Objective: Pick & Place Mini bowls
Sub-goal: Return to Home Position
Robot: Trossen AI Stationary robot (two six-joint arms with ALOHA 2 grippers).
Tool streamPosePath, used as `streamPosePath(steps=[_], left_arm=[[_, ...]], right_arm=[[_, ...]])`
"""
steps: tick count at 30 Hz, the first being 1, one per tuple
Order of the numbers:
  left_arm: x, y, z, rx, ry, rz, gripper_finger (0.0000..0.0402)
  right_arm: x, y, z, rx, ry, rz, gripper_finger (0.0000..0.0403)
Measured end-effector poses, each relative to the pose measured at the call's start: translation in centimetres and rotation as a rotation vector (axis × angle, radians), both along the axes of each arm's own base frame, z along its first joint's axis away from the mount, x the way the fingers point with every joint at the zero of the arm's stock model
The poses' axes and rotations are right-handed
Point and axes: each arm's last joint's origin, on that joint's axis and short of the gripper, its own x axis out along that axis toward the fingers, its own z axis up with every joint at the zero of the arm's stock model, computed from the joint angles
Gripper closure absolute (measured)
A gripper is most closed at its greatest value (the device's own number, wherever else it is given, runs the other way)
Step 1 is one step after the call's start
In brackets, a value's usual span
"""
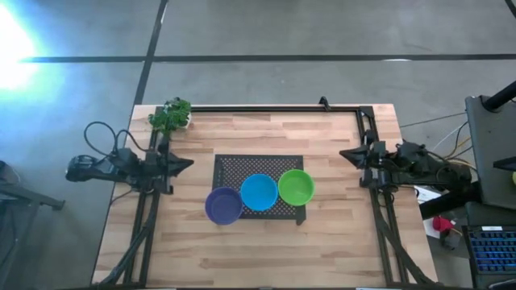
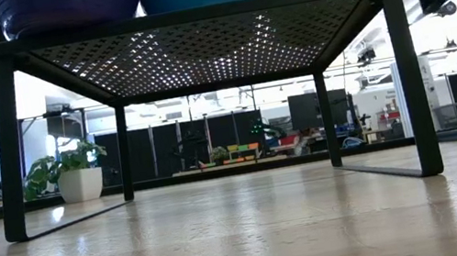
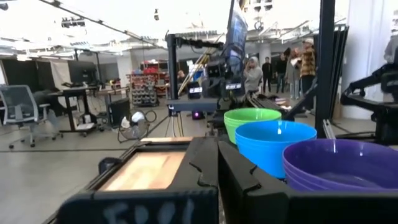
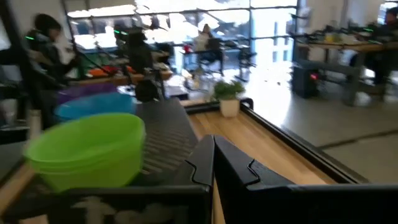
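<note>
Nothing legible shows in any view: no word, brand, number or sign. The closest thing to writing is a row of pale scrawled marks (image 3: 152, 210) on the housing of the left gripper (image 3: 217, 152), seen in its own wrist view, and they are too blurred to make out. Fainter smudges (image 4: 93, 208) sit on the same part of the right gripper (image 4: 213, 146), equally unreadable. In the high view, the lit blue keypad (image 1: 490, 250) beside the tabletop (image 1: 266, 242) shows keys too small to read.
</note>
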Motion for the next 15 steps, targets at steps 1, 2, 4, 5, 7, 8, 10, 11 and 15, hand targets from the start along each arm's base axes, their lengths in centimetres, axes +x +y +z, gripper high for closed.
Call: streamPosePath(steps=[1,2,4,5,7,8,10,11,15], left_arm=[[0.1,0.0,-0.1,-0.002,-0.007,-0.002,0.0401],[0.1,0.0,-0.3,-0.006,-0.007,-0.007,0.0401],[0.3,-0.1,-0.7,-0.016,0.004,-0.024,0.0401],[0.3,-0.1,-0.9,-0.023,0.009,-0.025,0.0401],[0.5,-0.1,-1.2,-0.026,0.019,-0.026,0.0401],[0.5,-0.1,-1.4,-0.026,0.021,-0.026,0.0401],[0.7,-0.2,-1.9,-0.024,0.019,-0.025,0.0402],[0.8,-0.2,-2.2,-0.024,0.014,-0.025,0.0401],[1.2,-0.2,-3.2,-0.027,-0.003,-0.026,0.0401]], right_arm=[[0.1,-0.1,-0.3,-0.001,0.01,-0.019,0.0394],[0.2,-0.1,-0.7,-0.006,0.023,-0.037,0.0394],[0.4,-0.2,-1.2,-0.015,0.041,-0.047,0.0394],[0.5,-0.2,-1.4,-0.018,0.039,-0.048,0.0394],[0.7,-0.2,-1.6,-0.021,0.033,-0.048,0.0394],[0.7,-0.2,-1.7,-0.021,0.035,-0.048,0.0394],[0.8,-0.2,-2.0,-0.024,0.044,-0.058,0.0394],[0.9,-0.2,-2.2,-0.033,0.052,-0.066,0.0394],[1.1,-0.3,-2.8,-0.06,0.077,-0.088,0.0394]])
